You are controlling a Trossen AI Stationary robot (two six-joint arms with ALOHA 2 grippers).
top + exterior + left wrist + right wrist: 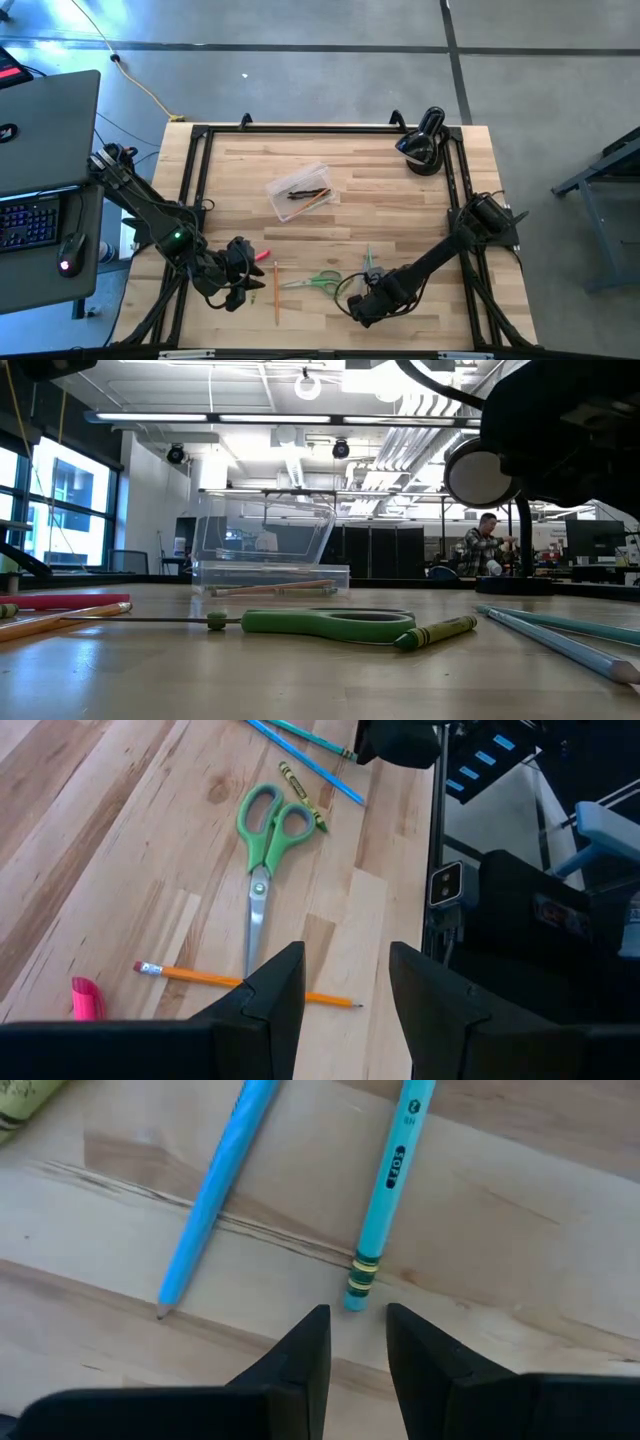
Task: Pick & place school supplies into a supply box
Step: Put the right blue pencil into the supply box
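Right gripper: narrowly parted, empty, just short of the teal pencil.
Your move: straddle its banded end, then close.
Left gripper: partly open, empty, over the orange pencil.

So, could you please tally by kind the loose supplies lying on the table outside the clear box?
Green-handled scissors: 1
Green crayons: 2
Blue pencils: 2
Orange pencil: 1
Pink pen or pencil: 1
Total that I can make out: 7

Teal pencil: "SOFT" barely legible; no other readable text.
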